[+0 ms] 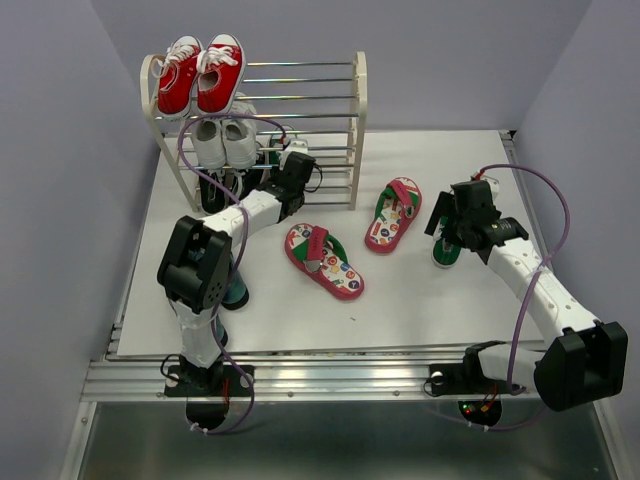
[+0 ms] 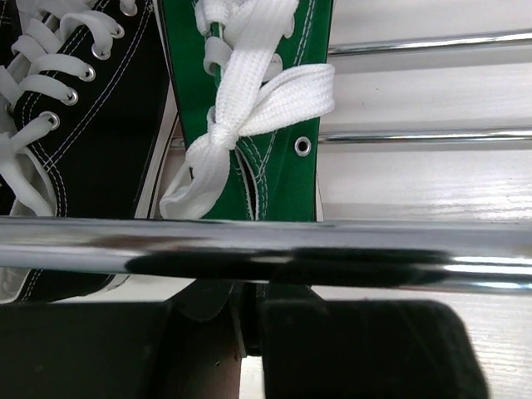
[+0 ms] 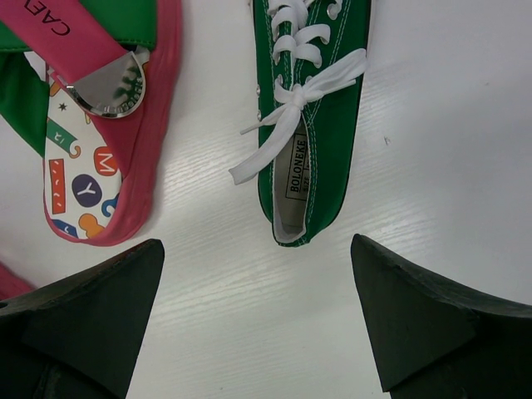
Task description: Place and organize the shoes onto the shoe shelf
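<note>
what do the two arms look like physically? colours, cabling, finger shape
Both arms match: white link shells, left arm and right arm, with black joint housings. A purple cable loops along each one. The right wrist view shows matte black wedge-shaped fingers. Small red and green lights glow at the right base.

Red sneakers (image 1: 218, 82) (top tier), white sneakers (image 1: 238, 145) below.
</note>
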`<state>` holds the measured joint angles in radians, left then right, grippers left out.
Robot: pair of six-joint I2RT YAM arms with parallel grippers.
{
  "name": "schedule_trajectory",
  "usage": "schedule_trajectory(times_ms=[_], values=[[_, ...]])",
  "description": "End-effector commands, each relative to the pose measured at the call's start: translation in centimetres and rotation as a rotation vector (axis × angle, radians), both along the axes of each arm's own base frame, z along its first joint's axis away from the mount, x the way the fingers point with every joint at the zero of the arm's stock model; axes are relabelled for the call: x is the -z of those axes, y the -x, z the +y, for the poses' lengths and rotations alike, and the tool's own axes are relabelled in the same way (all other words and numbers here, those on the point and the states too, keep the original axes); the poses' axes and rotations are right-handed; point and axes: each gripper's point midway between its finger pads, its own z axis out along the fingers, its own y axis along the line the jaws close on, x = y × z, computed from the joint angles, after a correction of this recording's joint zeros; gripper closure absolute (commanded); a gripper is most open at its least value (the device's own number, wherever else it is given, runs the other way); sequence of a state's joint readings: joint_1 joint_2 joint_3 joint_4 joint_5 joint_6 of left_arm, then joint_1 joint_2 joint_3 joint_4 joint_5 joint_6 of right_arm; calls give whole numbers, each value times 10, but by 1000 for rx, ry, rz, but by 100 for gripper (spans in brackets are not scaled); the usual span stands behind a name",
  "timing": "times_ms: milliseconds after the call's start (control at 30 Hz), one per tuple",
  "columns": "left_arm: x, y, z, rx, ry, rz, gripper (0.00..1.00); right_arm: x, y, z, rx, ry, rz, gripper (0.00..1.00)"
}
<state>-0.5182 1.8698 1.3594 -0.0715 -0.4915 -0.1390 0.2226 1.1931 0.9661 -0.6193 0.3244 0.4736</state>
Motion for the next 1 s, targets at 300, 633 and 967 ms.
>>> schedule_trajectory(times_ms=[300,633,967], values=[[-48,-17,2,-61,72,-124,56,-14,-8,3,-24,-15,-62,0],[-72,5,-7,-9,174,-122,39,-12,-2,-1,11,-21,-61,0],[-113,65,-38,96,270,-149,22,19,19,-22,150,33,29,0]])
